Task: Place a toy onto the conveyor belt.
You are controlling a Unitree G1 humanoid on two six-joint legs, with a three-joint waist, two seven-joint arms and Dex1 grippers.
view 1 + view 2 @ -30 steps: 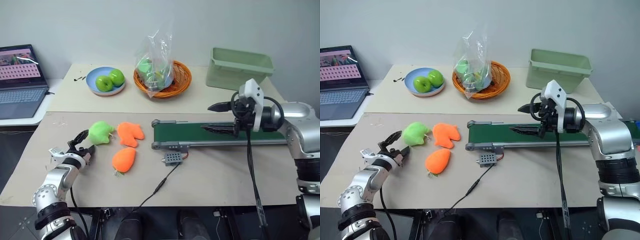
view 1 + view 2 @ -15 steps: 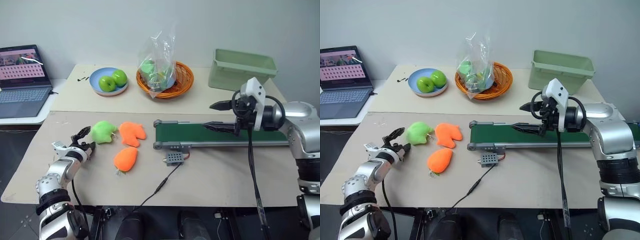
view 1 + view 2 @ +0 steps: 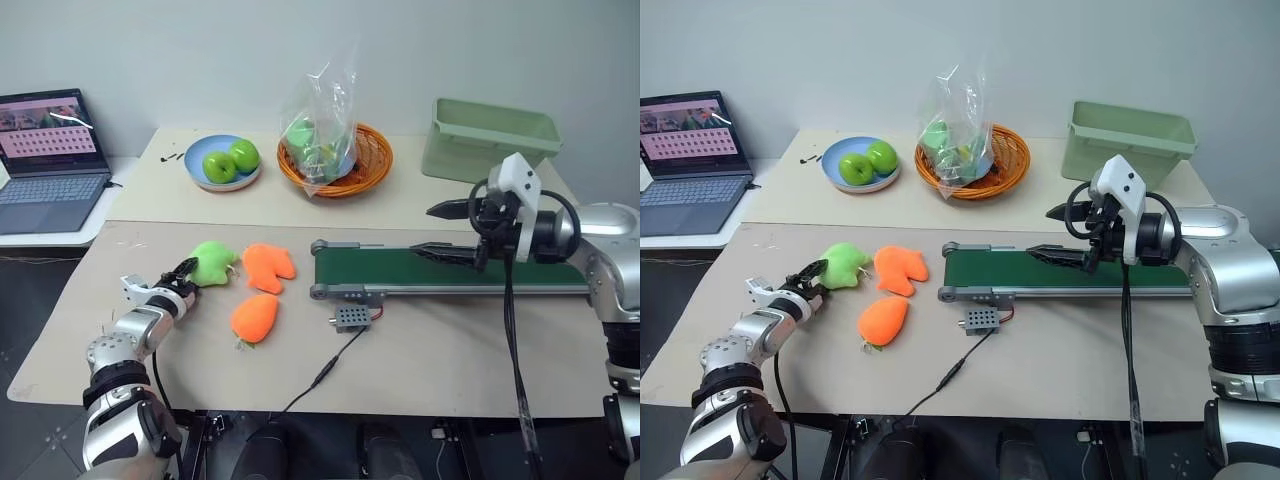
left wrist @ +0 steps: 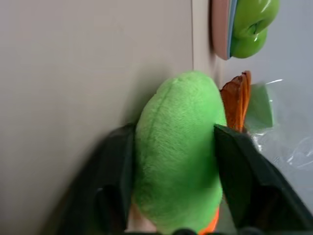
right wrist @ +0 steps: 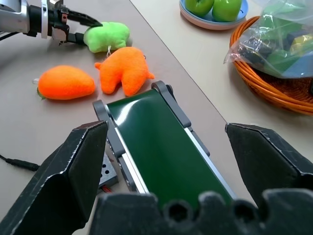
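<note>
Left wrist view: the toy (image 4: 176, 152) is seen bracketed by the two black fingers (image 4: 115, 181) of the left claw (image 3: 187, 283), one on each flank, touching or nearly touching the plush. The jaws are only part-way closed; a firm grip cannot be confirmed, and the toy is judged to rest on the worktop (image 3: 430, 350) yet. It lies toward the worktop's left edge, just beside two orange plush toys (image 3: 268, 267), probably set there within the left arm's reach.

The conveyor belt (image 3: 450, 268) is laid along the right half of the worktop, its near roller end just past the orange plush. The right claw (image 3: 452, 232) is held above the belt, wide open and empty, likely parked clear of the drop zone.

At the far edge, a blue plate of apples (image 3: 226, 161), a basket (image 3: 350, 165) with a bagged item, and a pale green bin (image 3: 488, 137) are set well apart from the work. A laptop (image 3: 48, 160) stands beyond the left edge.

No legible writing or brand is made out; the laptop screen is too small to be read.
</note>
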